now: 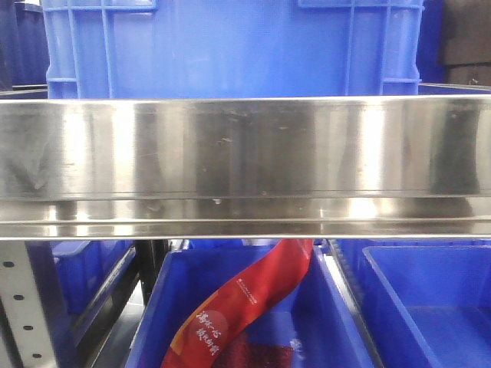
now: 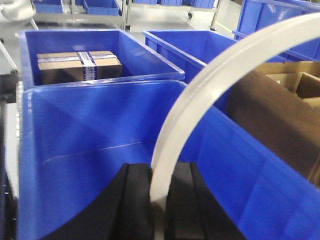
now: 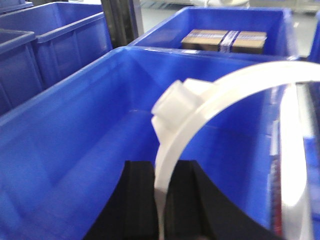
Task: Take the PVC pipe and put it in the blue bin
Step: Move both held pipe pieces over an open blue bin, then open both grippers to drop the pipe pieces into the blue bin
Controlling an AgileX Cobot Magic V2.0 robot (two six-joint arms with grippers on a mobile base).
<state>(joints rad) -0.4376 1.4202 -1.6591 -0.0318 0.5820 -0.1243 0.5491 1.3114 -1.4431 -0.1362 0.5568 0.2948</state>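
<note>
In the right wrist view my right gripper (image 3: pixel 159 169) is shut on the PVC pipe (image 3: pixel 210 102), a white tightly curved half-ring with a squared tab at its upper left. It hangs over the inside of a blue bin (image 3: pixel 70 150). In the left wrist view my left gripper (image 2: pixel 159 172) is shut on a longer, shallower white arc strip (image 2: pixel 210 85), held over another open blue bin (image 2: pixel 75 150). Neither gripper shows in the front view.
Beyond each bin stands a blue bin holding a taped cardboard box (image 2: pixel 80 65) (image 3: pixel 225 40). Brown cartons (image 2: pixel 280 110) sit to the left gripper's right. The front view shows a steel shelf rail (image 1: pixel 245 161), blue bins and a red packet (image 1: pixel 245 299).
</note>
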